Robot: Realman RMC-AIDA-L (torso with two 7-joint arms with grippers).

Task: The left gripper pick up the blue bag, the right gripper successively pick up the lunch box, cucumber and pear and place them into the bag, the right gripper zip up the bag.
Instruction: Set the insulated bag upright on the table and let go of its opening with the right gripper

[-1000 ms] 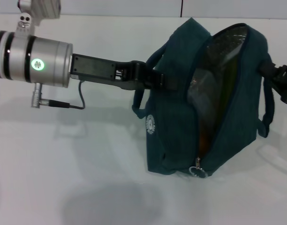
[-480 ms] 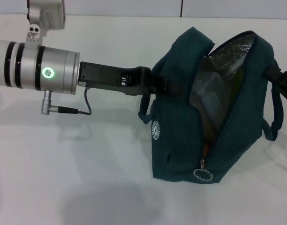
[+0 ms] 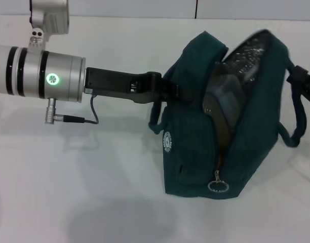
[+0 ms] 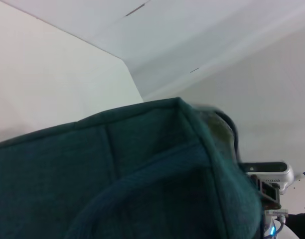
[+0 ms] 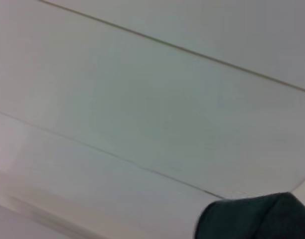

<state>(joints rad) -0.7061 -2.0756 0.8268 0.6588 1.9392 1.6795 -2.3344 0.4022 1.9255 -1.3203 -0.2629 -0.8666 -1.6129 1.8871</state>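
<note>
The blue bag stands on the white table, its long zipper open and its silver lining showing. My left gripper reaches in from the left and is shut on the bag's near handle and upper side. A clear plastic shape inside the opening looks like the lunch box. The cucumber and pear are hidden. The metal ring pull hangs at the zipper's low end. My right gripper is at the bag's far side by the other handle, mostly cut off. Teal fabric fills the left wrist view.
The white table stretches around the bag, with a wall behind it. The left arm's silver forearm and its cable hang over the table's left part. A corner of teal fabric shows in the right wrist view.
The left arm has shifted the bag to the right and turned it a little. The bag's opening has narrowed, and the right gripper has drawn back toward the right edge.
</note>
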